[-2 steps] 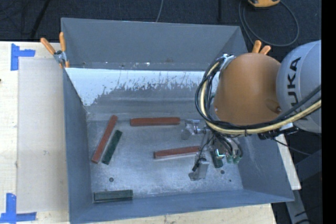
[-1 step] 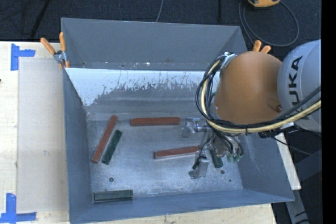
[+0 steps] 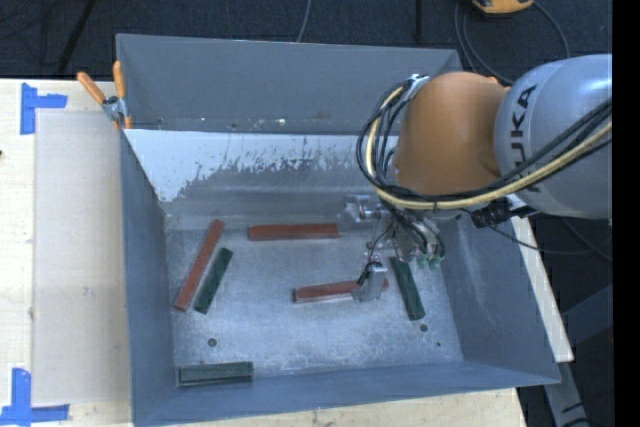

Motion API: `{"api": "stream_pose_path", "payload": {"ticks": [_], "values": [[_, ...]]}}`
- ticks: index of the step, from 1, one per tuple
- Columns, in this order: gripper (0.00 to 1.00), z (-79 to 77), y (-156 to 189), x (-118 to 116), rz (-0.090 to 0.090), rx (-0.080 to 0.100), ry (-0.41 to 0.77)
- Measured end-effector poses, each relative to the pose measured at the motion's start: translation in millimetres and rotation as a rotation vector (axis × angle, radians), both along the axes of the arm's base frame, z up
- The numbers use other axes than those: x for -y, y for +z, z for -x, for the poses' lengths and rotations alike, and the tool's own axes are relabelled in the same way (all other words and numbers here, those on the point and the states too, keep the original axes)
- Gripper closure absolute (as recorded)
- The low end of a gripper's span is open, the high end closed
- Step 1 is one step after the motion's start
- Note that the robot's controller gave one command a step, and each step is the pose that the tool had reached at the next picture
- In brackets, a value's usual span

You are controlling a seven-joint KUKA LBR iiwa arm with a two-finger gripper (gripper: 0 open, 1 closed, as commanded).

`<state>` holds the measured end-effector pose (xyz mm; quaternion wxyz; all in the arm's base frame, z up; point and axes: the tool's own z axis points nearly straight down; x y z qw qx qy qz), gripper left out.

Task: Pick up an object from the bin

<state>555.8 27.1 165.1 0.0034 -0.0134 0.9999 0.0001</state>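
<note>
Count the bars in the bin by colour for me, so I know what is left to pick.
Reddish-brown bars: 3
Dark green bars: 3
Total: 6

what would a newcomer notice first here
The arm's end effector hangs low in the bin's right half, at the right end of a reddish-brown bar, a dark green bar beside it. At the left, a second brown bar and a second green bar lie side by side.
</note>
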Motion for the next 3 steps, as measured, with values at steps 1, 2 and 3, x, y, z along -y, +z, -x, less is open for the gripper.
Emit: {"api": "stream_pose_path", "payload": {"ticks": [1, 2, 3], "values": [[0.0, -38.0, -31.5, 3.8, 0.001, -0.006, 0.021], [0.0, -3.4, -21.1, 4.8, 0.0, -0.009, -0.131], [0.0, -1.3, -92.3, 8.5, 0.0, -0.005, -0.036]]}}
